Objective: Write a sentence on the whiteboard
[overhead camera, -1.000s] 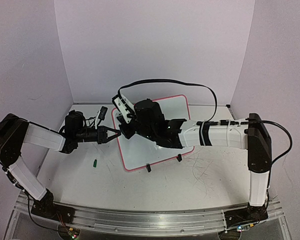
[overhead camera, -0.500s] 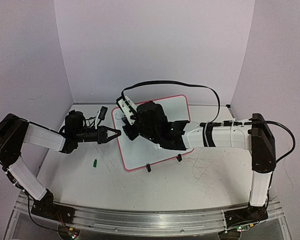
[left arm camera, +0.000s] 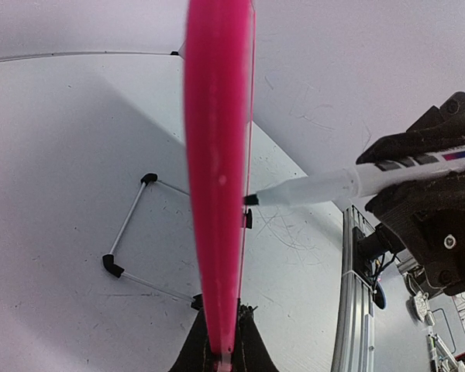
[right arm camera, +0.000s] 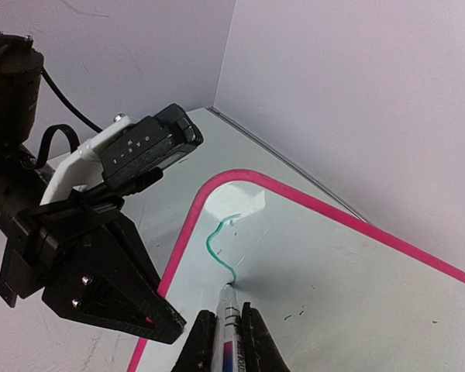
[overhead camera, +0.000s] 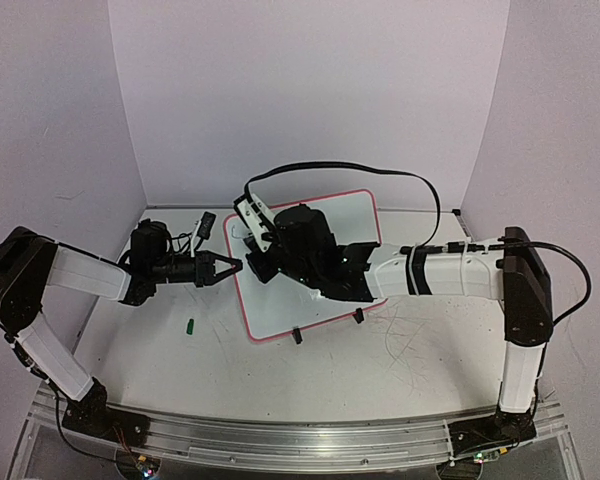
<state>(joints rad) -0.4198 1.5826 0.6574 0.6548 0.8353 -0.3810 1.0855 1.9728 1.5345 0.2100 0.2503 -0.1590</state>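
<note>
The whiteboard [overhead camera: 355,215], white with a pink rim [left arm camera: 213,194], stands tilted on the table. My left gripper [overhead camera: 235,266] is shut on its left edge, and the rim runs between the jaws [left arm camera: 221,341]. My right gripper [right arm camera: 226,322] is shut on a marker [right arm camera: 227,335], and the marker's tip touches the board near the top left corner. Of the sentence, one curved green stroke [right arm camera: 217,248] shows, ending at the tip. In the top view the right gripper [overhead camera: 258,262] covers the stroke.
A small green cap [overhead camera: 191,324] lies on the table left of the board. Two black clip feet [overhead camera: 296,336] sit at the board's near edge. A black cable [overhead camera: 380,172] arcs over the board. An aluminium rail [overhead camera: 280,435] lines the near edge.
The right arm has shifted slightly to the right and toward the front over the board with the marker. The left arm holds still on the rim.
</note>
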